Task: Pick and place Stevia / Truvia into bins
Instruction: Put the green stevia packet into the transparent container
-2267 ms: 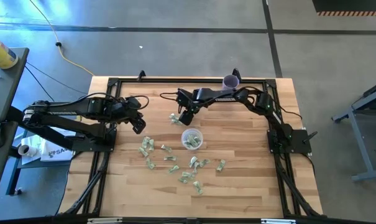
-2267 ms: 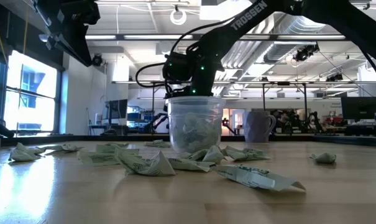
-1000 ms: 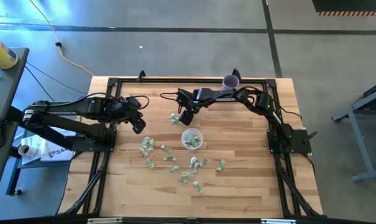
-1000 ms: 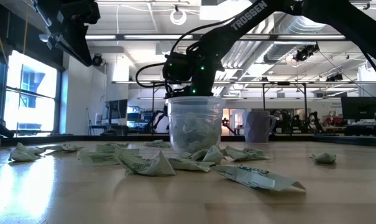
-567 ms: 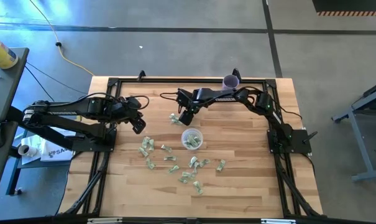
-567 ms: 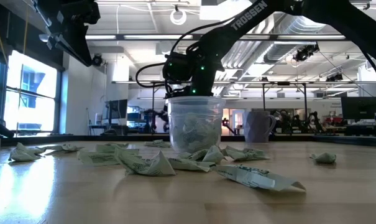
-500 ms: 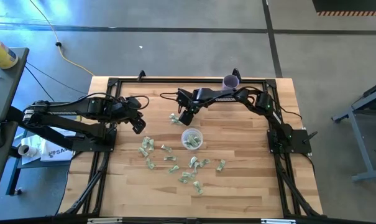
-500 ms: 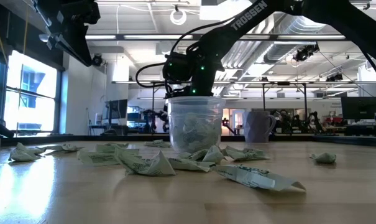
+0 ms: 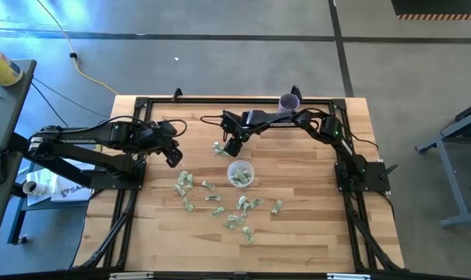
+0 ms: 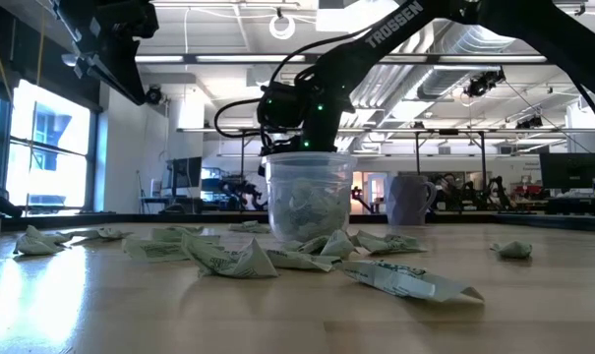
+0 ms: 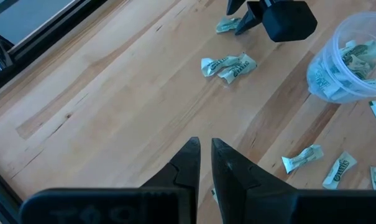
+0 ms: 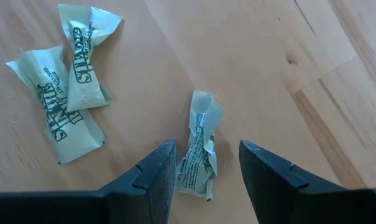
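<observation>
Your right tool [image 12: 202, 165] hangs open astride a crumpled Stevia packet [image 12: 199, 148] on the table [image 12: 337, 50]. Your left tool [image 11: 202, 163] waits near the left edge, nearly closed, empty.

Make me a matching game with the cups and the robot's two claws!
Things:
1. clear cup
2. purple cup
3. right gripper
4. left gripper

States:
A. fingers nearly together, nothing between them
B. open around one crumpled packet
C. has packets inside
D. at the table's far edge

Pairs: 1-C, 2-D, 3-B, 4-A
</observation>
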You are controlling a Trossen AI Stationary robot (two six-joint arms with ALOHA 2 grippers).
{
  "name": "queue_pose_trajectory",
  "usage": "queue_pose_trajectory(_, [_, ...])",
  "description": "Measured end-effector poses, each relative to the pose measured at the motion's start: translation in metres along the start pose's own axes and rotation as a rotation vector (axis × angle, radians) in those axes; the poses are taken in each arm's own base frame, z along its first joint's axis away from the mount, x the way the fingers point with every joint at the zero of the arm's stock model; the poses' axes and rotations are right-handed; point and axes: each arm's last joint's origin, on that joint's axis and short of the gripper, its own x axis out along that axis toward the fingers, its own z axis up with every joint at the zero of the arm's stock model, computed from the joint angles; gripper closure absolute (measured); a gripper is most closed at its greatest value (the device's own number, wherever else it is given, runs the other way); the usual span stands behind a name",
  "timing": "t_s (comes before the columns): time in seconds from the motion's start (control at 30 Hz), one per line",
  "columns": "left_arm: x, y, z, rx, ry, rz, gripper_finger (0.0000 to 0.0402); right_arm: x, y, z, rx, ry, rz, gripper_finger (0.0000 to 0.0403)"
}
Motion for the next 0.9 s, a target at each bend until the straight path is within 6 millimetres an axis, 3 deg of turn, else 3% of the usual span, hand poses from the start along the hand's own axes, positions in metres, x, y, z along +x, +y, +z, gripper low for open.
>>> queue_pose_trajectory(0.9, [0.0000, 0.0000, 0.0000, 0.000, -0.001, 0.002, 0.0328, 0.0000, 0.0002, 0.0013, -0.006, -0.014, 0.003, 0.0236])
